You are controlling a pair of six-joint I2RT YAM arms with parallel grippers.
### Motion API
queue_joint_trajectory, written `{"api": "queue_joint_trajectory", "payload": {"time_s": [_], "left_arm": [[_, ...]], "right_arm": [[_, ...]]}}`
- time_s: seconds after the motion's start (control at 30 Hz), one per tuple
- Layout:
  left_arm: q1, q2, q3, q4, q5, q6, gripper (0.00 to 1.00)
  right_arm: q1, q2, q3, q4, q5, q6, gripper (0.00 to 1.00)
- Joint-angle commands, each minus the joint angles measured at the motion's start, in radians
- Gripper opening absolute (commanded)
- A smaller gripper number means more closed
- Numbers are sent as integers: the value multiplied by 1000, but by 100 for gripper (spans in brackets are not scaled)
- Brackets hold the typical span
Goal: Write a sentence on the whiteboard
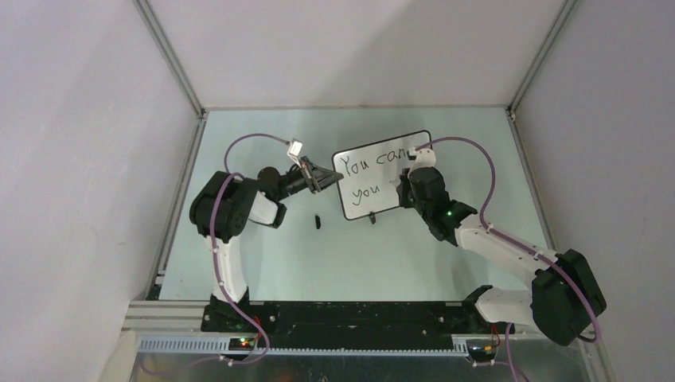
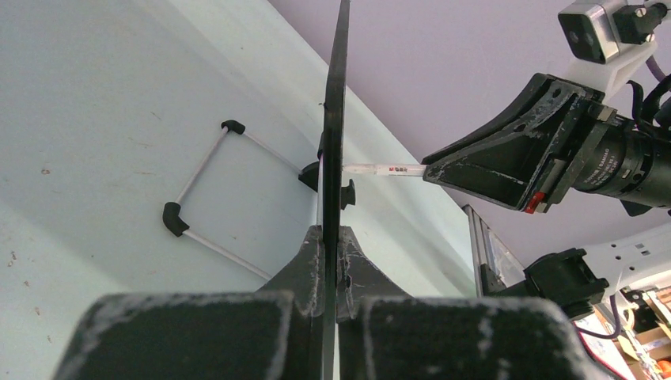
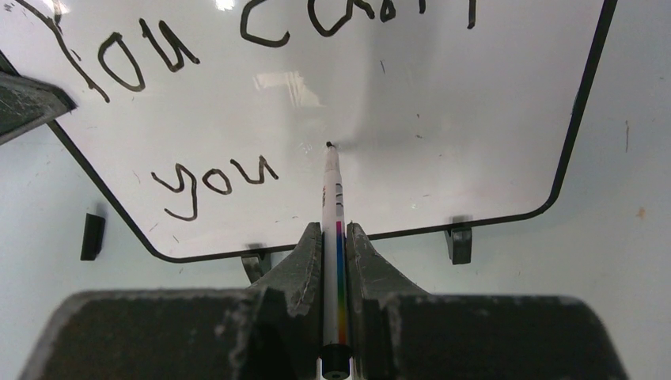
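Centre of the top view: my left jaws clench the left edge of the whiteboard (image 1: 382, 200), upright on the surface (image 1: 263, 255), long side running left to right, face toward my right arm. My right jaws grip the marker (image 3: 332, 198), shaft aimed squarely at the board, tip just right of "you" in the sentence (image 3: 214, 180). The next word, I judge, wants light pressure and firm bracing.

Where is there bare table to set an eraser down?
Bare: the near table between the arm bases and the board, except a small black object; also the strip behind the board. Crowded: at the board, the left gripper clamps its edge and the right gripper presses a marker on it.
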State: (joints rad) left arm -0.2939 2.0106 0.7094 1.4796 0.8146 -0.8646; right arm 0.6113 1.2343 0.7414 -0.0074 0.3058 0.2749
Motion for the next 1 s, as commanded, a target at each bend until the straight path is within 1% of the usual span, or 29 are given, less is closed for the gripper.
{"api": "queue_joint_trajectory", "payload": {"time_s": [0.0, 0.37, 0.63, 0.97], "left_arm": [[-1, -42, 22, 52, 20, -7, 0], [-1, -42, 22, 51, 22, -8, 0], [-1, -41, 23, 51, 24, -9, 0], [-1, -37, 27, 51, 27, -13, 0]], "right_arm": [[-4, -7, 34, -43, 12, 15, 0], [-2, -23, 15, -41, 22, 14, 0], [-13, 0, 36, -26, 30, 11, 0], [-16, -8, 47, -14, 43, 9, 0]]}}
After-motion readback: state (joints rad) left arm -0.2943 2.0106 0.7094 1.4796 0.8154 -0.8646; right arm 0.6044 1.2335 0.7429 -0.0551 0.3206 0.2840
